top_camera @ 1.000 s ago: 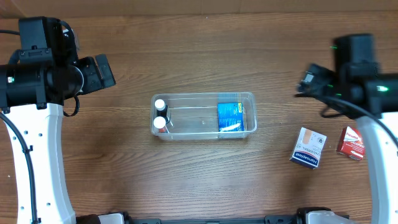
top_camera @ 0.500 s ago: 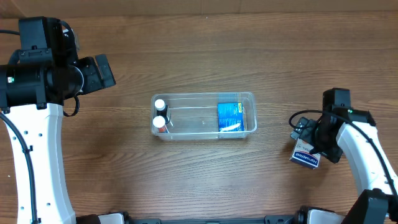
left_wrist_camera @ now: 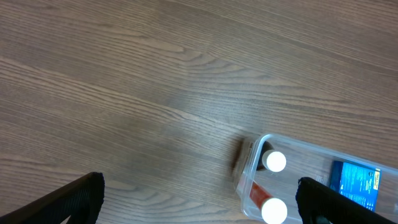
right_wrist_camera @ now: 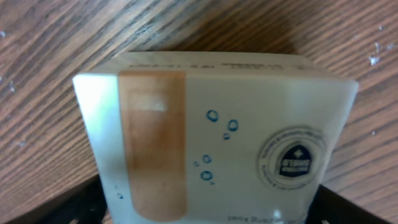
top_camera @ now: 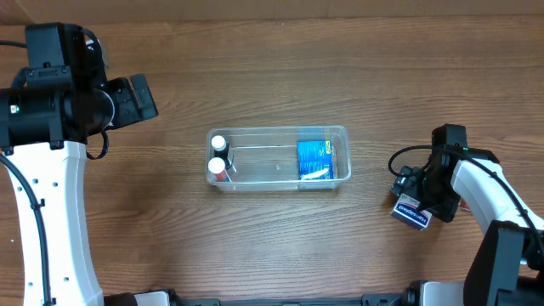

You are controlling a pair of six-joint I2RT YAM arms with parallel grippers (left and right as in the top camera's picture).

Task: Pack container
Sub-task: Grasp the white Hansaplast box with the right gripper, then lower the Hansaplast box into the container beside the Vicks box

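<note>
The clear container (top_camera: 340,134) lies mid-table and holds two white-capped bottles (top_camera: 219,155) at its left end and a blue box (top_camera: 313,159) at its right end. It also shows at the lower right of the left wrist view (left_wrist_camera: 254,151). My right gripper (top_camera: 422,194) is down on a white bandage box (top_camera: 411,212) right of the container. In the right wrist view the bandage box (right_wrist_camera: 211,130) fills the frame, with my right gripper's (right_wrist_camera: 208,208) fingers against its two sides. My left gripper (top_camera: 140,97) is open and empty, held high at the far left.
Bare wooden tabletop (top_camera: 280,246) surrounds the container. My right arm (top_camera: 489,191) covers the table at the right edge. My left arm (top_camera: 51,195) runs down the left side.
My right arm swung down from high at the right onto the bandage box and its fingers came in around it. The box shifted slightly left. The left arm has not moved.
</note>
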